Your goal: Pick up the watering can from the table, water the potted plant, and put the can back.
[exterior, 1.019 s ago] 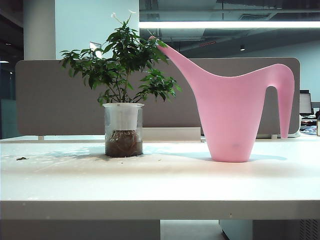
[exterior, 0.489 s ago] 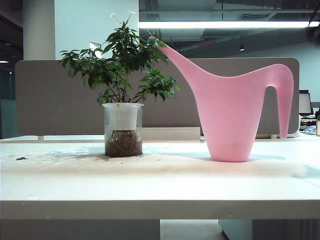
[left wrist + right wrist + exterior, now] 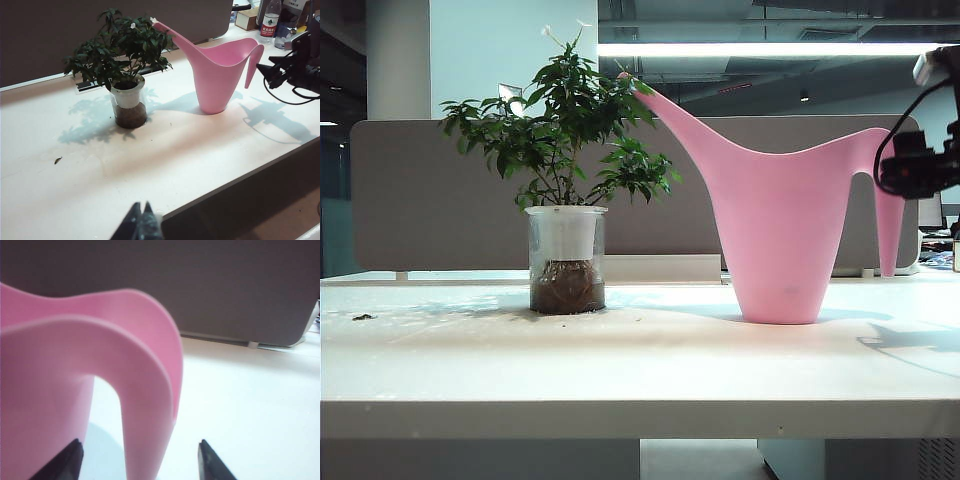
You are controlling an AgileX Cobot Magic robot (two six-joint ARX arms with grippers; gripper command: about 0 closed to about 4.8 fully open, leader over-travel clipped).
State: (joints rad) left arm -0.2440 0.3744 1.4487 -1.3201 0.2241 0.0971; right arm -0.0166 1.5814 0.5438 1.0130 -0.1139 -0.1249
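Observation:
The pink watering can (image 3: pixel 780 230) stands upright on the white table (image 3: pixel 620 360), its spout tip over the leaves of the potted plant (image 3: pixel 565 140) to its left. My right gripper (image 3: pixel 898 175) hovers at the can's arched handle (image 3: pixel 145 405). In the right wrist view the right gripper (image 3: pixel 139 442) is open, one dark fingertip (image 3: pixel 72 452) on each side of the handle, apart from it. The left wrist view shows the can (image 3: pixel 215 75), the plant (image 3: pixel 120 50) and my right gripper (image 3: pixel 266 75) beside the handle. My left gripper (image 3: pixel 141 206) is shut and empty over the table's front edge.
A grey partition (image 3: pixel 420 200) runs behind the table. A bottle (image 3: pixel 270 20) and a box (image 3: pixel 247 17) stand at the far corner behind the can. A dirt speck (image 3: pixel 363 317) lies left of the plant. The table's front edge (image 3: pixel 240 175) drops off near the left gripper.
My right arm has come into the exterior view from the right and now sits at the can's handle, casting a shadow on the table. Can and plant have not moved.

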